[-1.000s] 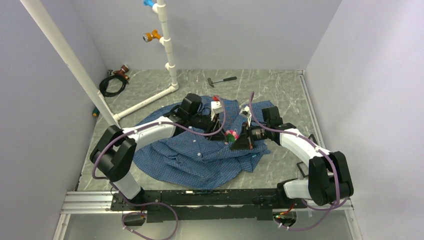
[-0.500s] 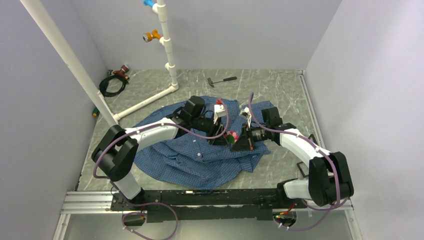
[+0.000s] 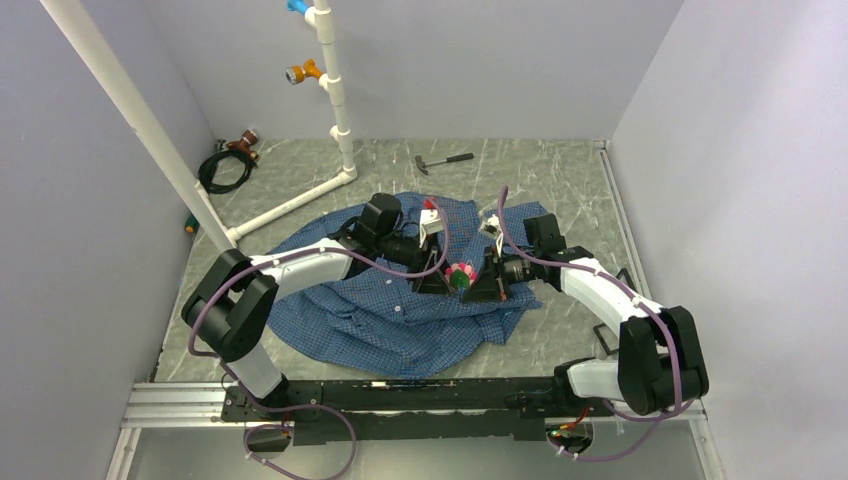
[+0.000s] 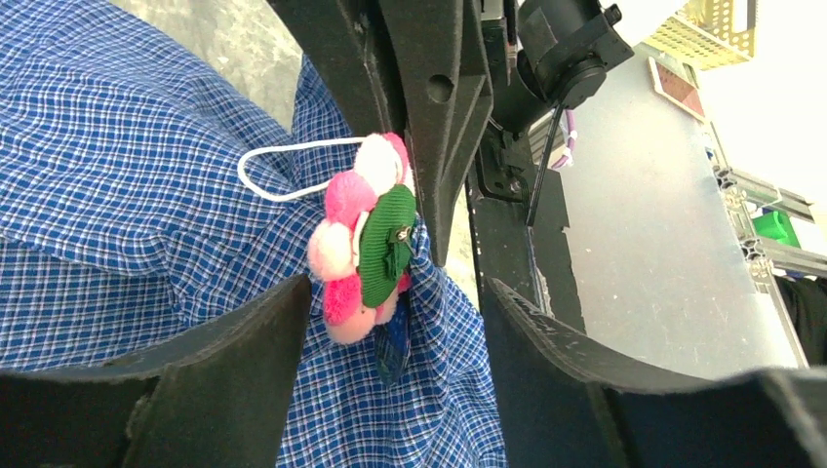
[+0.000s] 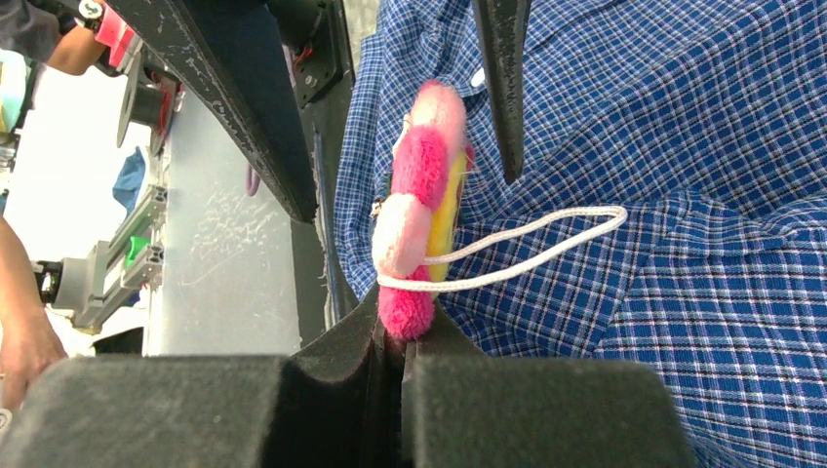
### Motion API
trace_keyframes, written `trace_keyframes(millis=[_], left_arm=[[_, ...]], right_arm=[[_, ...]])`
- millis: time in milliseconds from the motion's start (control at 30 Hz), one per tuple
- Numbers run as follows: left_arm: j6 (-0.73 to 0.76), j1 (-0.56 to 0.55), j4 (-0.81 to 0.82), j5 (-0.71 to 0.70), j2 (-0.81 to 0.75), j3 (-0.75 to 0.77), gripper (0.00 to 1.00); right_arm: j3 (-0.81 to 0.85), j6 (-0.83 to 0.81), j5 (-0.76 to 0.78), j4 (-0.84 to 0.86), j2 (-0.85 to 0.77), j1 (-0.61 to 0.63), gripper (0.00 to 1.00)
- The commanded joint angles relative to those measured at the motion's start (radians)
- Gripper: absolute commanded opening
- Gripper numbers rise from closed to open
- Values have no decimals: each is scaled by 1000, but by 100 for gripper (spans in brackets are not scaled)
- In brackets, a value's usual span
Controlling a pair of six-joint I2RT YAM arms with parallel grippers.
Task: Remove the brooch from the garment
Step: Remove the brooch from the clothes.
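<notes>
The brooch [image 3: 461, 273], a ring of pink and pale pompoms round a green centre, stands above the blue checked garment [image 3: 380, 320] between my two grippers. My right gripper [image 5: 403, 341] is shut on the brooch's [image 5: 419, 205] lowest pink pompom, and a white cord loop [image 5: 531, 244] trails from it over the cloth. My left gripper [image 4: 395, 302] is open, with its jaws wide either side of the brooch [image 4: 366, 244] and a raised fold of the garment [image 4: 410, 390]. Neither left finger presses on them. Behind the brooch, the right gripper's fingers [image 4: 439, 117] show.
A white pipe frame [image 3: 300, 195] crosses the back left of the table. A small hammer [image 3: 443, 160] lies at the back and a coiled black cable [image 3: 225, 168] at the far left. Grey walls enclose both sides.
My left gripper has opened from nearly shut but barely moved from its place. The right gripper still holds the brooch in place.
</notes>
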Motion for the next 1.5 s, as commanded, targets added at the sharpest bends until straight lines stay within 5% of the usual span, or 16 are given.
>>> trace_keyframes(millis=[0, 400, 567, 733, 867, 1233, 1467], left_arm=[[-59, -6, 123, 67, -32, -5, 66], [-58, -47, 98, 86, 8, 38, 34], [-108, -42, 142, 112, -2, 22, 0], [-225, 14, 272, 114, -32, -36, 0], [-373, 42, 452, 121, -38, -65, 0], [-503, 51, 578, 120, -29, -58, 0], [-325, 34, 400, 132, -44, -83, 0]], right_arm=[[40, -16, -62, 15, -21, 3, 0], [50, -26, -78, -1, -19, 3, 0], [43, -31, -54, -10, -17, 2, 6], [33, -70, -20, -55, -13, -19, 41], [17, -81, -18, -54, 6, -24, 42], [-2, -49, -43, -26, 9, 6, 31], [61, -122, -38, -116, -41, -73, 61]])
